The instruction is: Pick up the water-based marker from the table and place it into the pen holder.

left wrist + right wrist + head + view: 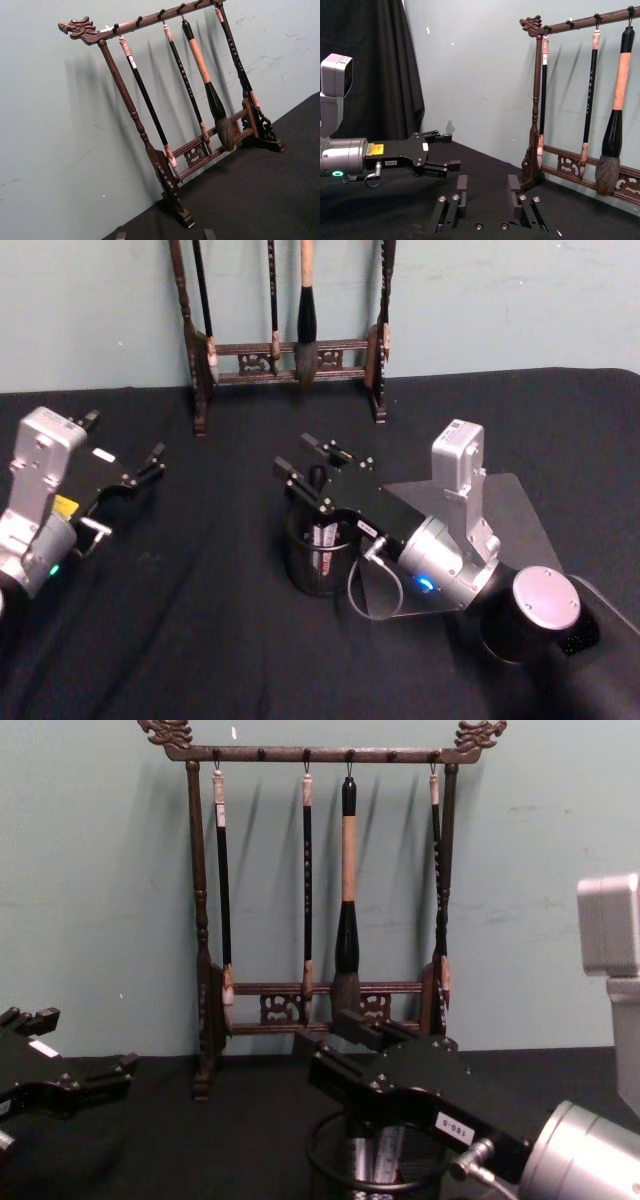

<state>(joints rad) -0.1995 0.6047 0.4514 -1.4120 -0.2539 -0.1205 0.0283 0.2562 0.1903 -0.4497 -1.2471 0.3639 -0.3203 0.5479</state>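
The pen holder [305, 575] is a small black mesh cup standing mid-table, and it also appears low in the chest view [330, 1170]. The water-based marker [322, 538], white with red print, stands upright inside it; in the chest view the marker [385, 1152] is a pale barrel within the rim. My right gripper [305, 462] hovers just above and behind the cup, open, with nothing between its fingers [462, 189]. From the chest it [335, 1045] hangs over the rim. My left gripper [125, 440] rests open at the far left, well away from the cup.
A tall dark wooden brush rack [285, 358] with several hanging brushes stands at the back against the wall [330, 1000]. A grey flat plate [500, 510] lies under my right arm. Black cloth covers the table, with bare cloth between my left arm and the cup.
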